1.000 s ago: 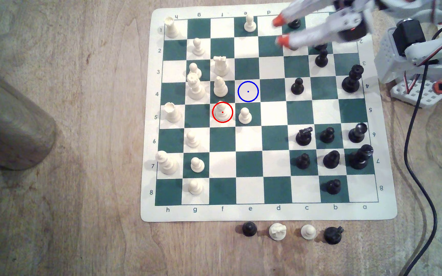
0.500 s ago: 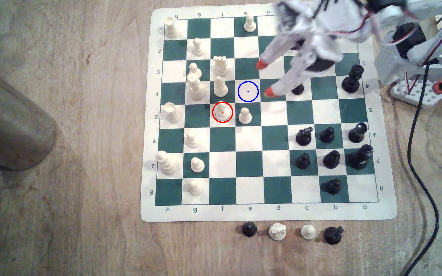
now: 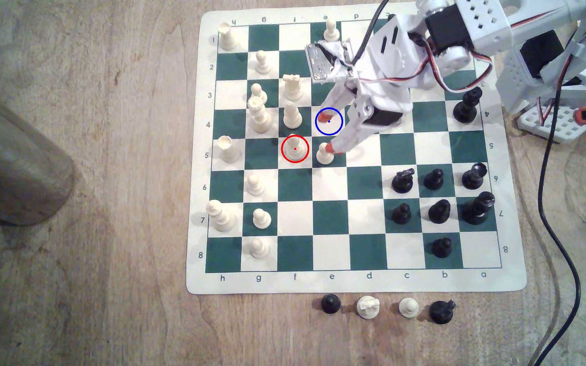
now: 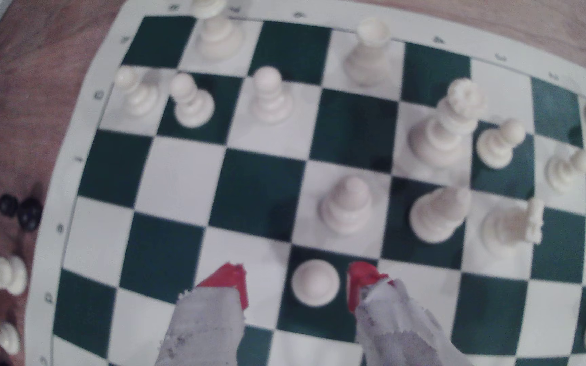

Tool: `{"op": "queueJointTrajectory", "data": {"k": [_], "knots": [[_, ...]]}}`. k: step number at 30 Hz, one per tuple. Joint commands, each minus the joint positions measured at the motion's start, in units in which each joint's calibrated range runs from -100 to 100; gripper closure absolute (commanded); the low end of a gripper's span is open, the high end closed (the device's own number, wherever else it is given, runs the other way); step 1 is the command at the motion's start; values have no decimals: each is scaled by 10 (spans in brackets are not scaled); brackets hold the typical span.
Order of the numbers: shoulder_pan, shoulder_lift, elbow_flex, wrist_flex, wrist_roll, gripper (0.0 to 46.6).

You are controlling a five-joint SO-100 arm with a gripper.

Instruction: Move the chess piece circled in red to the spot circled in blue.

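The bishop (image 3: 294, 147) sits on its red-ringed cream square, untouched, one square diagonal from the blue-ringed square (image 3: 334, 127). My fingers (image 3: 330, 133) are spread wide and holding nothing, but from the wrist view they're straddling a pawn (image 4: 315, 286), the bishop's neighbour. Closing here would probably grab the wrong piece. Pushing on toward the bishop could knock that pawn over, and there's another tall cream piece (image 3: 292, 115) just beside the bishop that a finger could clip too. Tight spot honestly.
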Motion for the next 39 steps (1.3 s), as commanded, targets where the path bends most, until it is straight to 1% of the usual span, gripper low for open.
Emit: {"op": "queueJointTrajectory", "data": {"k": [1,7,14,23,39], "knots": [[4,24,-50,-37,-5,318],[13,87,-67,-73,-4,319],[13,111,-83,-94,-5,319],[12,155,-112,-118,-15,322],[22,214,-125,-160,-14,320]]}}
